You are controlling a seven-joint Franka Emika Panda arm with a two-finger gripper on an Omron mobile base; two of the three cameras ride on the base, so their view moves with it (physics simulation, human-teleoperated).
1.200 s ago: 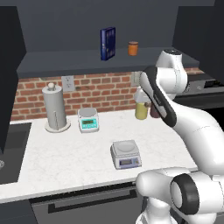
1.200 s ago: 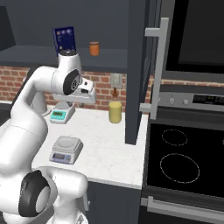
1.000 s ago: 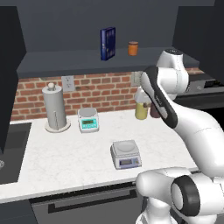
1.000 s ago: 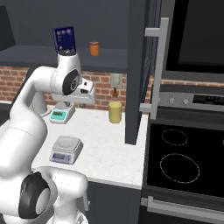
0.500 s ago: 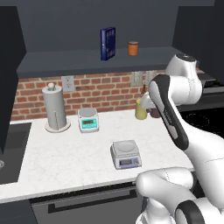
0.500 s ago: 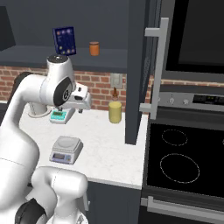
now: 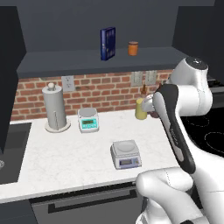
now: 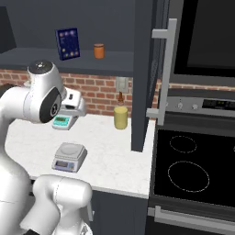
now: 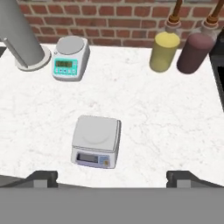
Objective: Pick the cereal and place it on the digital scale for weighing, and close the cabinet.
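The cereal [image 7: 107,43] [image 8: 68,44] is a dark-blue box standing upright on the open cabinet's shelf [image 7: 65,63]. The cabinet door [image 8: 146,69] with its silver bar handle [image 8: 167,69] stands swung out, edge-on. The digital scale [image 9: 96,141] [image 7: 126,154] [image 8: 69,157] sits near the counter's front edge with a bare plate. My gripper [image 9: 113,178] hangs above the counter and looks down on the scale. It is open, its fingertips [image 9: 41,177] far apart with nothing between them. It is well below the cereal.
An orange can [image 7: 133,48] stands right of the cereal. A teal-front scale [image 9: 70,61], a paper towel holder [image 7: 56,109], a yellow bottle [image 9: 164,50] and a dark red bottle [image 9: 194,52] line the brick wall. A stove [image 8: 188,170] lies right of the counter.
My arm has re-posed: its upper links swung to the right in the left base view and the hand sank a little. The things on the counter and shelf have not moved.
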